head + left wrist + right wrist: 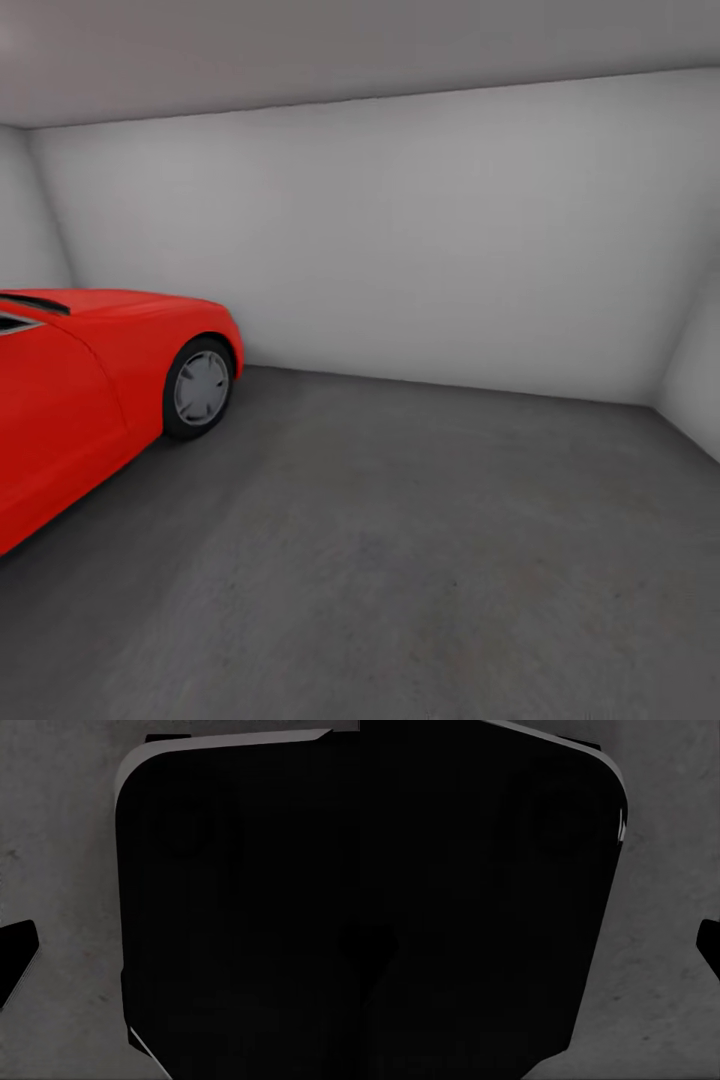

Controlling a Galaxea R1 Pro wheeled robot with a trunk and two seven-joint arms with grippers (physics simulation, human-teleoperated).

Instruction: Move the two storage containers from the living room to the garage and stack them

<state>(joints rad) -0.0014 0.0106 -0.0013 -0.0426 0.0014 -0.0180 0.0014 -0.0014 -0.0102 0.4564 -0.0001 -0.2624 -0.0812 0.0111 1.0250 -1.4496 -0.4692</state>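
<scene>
Grey concrete floor, garage: open, bounded by white walls; red car at left edge. Containers are not located from here. Gripper states cannot be told; dark robot body blocks both wrist views. Risk judged: base clipping the car if steered left.

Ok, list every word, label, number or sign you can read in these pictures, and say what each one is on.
None: no readable text anywhere.
The red car shows no plate or badge, and its wheel hub is plain.
The white wall and concrete floor carry no markings.
</scene>
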